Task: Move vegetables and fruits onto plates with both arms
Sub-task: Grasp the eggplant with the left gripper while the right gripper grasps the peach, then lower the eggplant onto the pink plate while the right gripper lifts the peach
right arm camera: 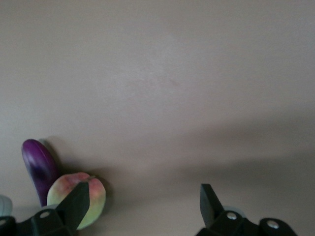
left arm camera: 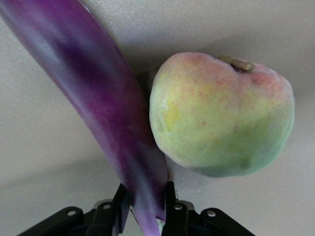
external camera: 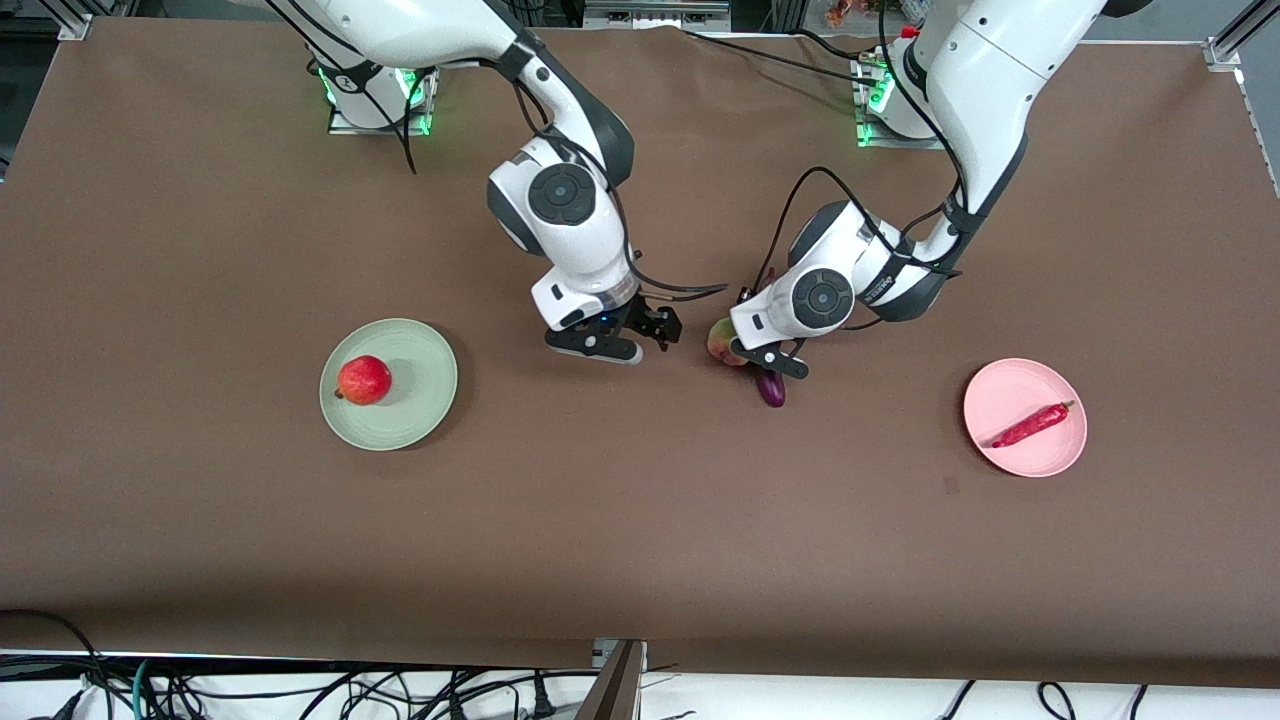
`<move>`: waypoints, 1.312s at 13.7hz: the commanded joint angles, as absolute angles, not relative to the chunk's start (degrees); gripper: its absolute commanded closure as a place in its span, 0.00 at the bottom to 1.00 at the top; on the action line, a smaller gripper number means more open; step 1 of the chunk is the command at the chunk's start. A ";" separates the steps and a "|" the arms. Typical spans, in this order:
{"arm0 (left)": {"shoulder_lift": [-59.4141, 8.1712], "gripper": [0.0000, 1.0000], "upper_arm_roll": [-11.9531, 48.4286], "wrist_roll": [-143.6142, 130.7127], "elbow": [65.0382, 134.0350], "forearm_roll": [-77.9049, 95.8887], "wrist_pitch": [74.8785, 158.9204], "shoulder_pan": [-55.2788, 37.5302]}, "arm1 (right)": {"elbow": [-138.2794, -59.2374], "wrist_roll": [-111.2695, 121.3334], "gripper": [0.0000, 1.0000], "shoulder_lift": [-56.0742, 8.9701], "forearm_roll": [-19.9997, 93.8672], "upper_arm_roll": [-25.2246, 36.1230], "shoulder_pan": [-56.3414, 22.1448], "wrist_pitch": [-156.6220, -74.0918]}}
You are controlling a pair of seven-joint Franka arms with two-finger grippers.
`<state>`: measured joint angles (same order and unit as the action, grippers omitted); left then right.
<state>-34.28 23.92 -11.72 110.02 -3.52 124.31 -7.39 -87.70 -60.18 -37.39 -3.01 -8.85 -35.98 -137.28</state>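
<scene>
The purple eggplant (external camera: 771, 388) lies mid-table against the yellowish-pink peach (external camera: 720, 340). My left gripper (external camera: 772, 362) is low over them. In the left wrist view its fingers (left arm camera: 170, 196) are closing on one end of the eggplant (left arm camera: 98, 88), with the peach (left arm camera: 221, 113) touching the eggplant. My right gripper (external camera: 625, 345) is open and empty beside the peach, toward the right arm's end. Its wrist view shows open jaws (right arm camera: 145, 194), the peach (right arm camera: 96, 194) and the eggplant (right arm camera: 37, 164). The red pomegranate-like fruit (external camera: 364, 380) sits on the green plate (external camera: 425, 385). The red chili (external camera: 1030, 425) lies on the pink plate (external camera: 1010, 390).
The brown table (external camera: 600, 520) is bare toward the front camera. Black cables trail from both wrists over the middle. Both arm bases (external camera: 375, 95) stand along the table's farthest edge.
</scene>
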 commanded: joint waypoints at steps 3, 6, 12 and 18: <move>-30.95 0.90 23.64 -10.81 108.91 -4.21 118.42 -4.31 | -80.27 -72.65 0.01 -45.42 -6.49 -5.12 -43.48 -142.46; -27.96 0.90 23.29 -10.90 105.57 -10.09 109.71 -2.56 | -76.64 -77.95 0.01 -48.51 -7.29 -2.11 -48.16 -142.56; -28.12 0.86 23.03 3.75 98.97 -12.04 104.94 9.65 | -71.83 -86.73 0.01 -53.07 -7.47 2.62 -54.65 -144.23; -32.94 0.85 22.77 17.02 93.01 -23.18 105.64 15.73 | -64.51 -90.88 0.01 -60.55 -7.47 7.20 -58.80 -145.28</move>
